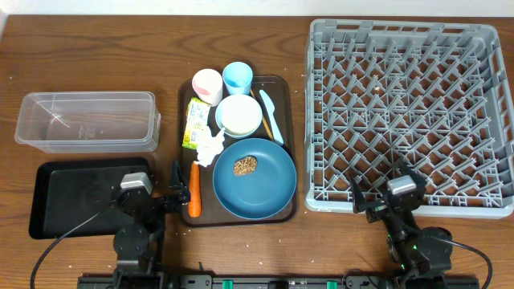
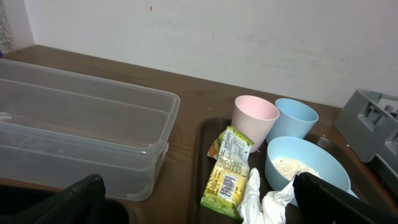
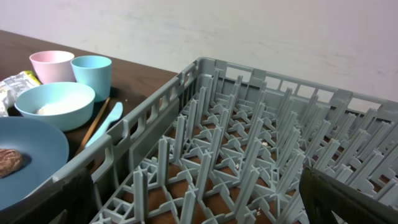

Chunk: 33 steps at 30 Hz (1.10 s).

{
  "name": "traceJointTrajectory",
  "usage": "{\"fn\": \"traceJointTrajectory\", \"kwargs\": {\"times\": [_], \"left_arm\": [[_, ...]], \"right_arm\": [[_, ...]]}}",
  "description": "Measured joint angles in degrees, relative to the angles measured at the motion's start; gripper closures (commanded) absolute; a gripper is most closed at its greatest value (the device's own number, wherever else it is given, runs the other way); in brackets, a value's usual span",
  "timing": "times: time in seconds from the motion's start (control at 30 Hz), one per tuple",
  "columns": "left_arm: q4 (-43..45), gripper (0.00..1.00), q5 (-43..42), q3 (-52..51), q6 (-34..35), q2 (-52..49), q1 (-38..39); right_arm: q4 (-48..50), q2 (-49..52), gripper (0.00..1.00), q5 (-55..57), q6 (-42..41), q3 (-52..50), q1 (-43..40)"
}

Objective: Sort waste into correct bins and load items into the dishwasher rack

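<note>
On the dark brown serving tray (image 1: 287,120) lie an orange carrot (image 1: 194,191), a white tissue (image 1: 210,146), a yellow-green wrapper (image 1: 193,122), a pink cup (image 1: 207,84), a light blue cup (image 1: 238,78), a light blue bowl (image 1: 239,115), a blue utensil (image 1: 271,116), chopsticks (image 1: 259,104) and a dark blue plate (image 1: 269,189) with brown crumbs (image 1: 246,166). The clear box (image 1: 84,120) and black tray (image 1: 76,197) sit at the left, the grey rack (image 1: 405,112) at the right. My left gripper (image 1: 165,189) is open and empty beside the carrot. My right gripper (image 1: 384,183) is open and empty over the rack's near edge.
The left wrist view shows the clear box (image 2: 74,137), the wrapper (image 2: 227,171), the tissue (image 2: 261,202), both cups and the bowl (image 2: 305,165). The right wrist view shows the rack's upright pegs (image 3: 249,155) and the plate (image 3: 31,149) at its left.
</note>
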<state>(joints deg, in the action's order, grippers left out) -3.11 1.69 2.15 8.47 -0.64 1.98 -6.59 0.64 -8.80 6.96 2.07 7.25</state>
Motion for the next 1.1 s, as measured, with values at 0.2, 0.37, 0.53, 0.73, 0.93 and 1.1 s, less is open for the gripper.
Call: {"fn": "traceJointTrajectory", "kwargs": {"times": [0.2,0.37,0.53,0.73,0.93,1.1], "left_arm": [[0.0,0.02,0.0,0.0,0.0,0.0,0.0],[0.0,0.02,0.0,0.0,0.0,0.0,0.0],[0.0,0.02,0.0,0.0,0.0,0.0,0.0],[0.0,0.02,0.0,0.0,0.0,0.0,0.0],[0.0,0.02,0.0,0.0,0.0,0.0,0.0],[0.0,0.02,-1.1,0.0,0.3,0.0,0.0]], "right_arm": [[0.0,0.0,0.01,0.0,0.0,0.0,0.0],[0.0,0.0,0.01,0.0,0.0,0.0,0.0],[0.0,0.0,0.01,0.0,0.0,0.0,0.0],[0.0,0.0,0.01,0.0,0.0,0.0,0.0],[0.1,0.0,0.01,0.0,0.0,0.0,0.0],[0.2,0.0,0.01,-0.9,0.0,0.0,0.0]]}}
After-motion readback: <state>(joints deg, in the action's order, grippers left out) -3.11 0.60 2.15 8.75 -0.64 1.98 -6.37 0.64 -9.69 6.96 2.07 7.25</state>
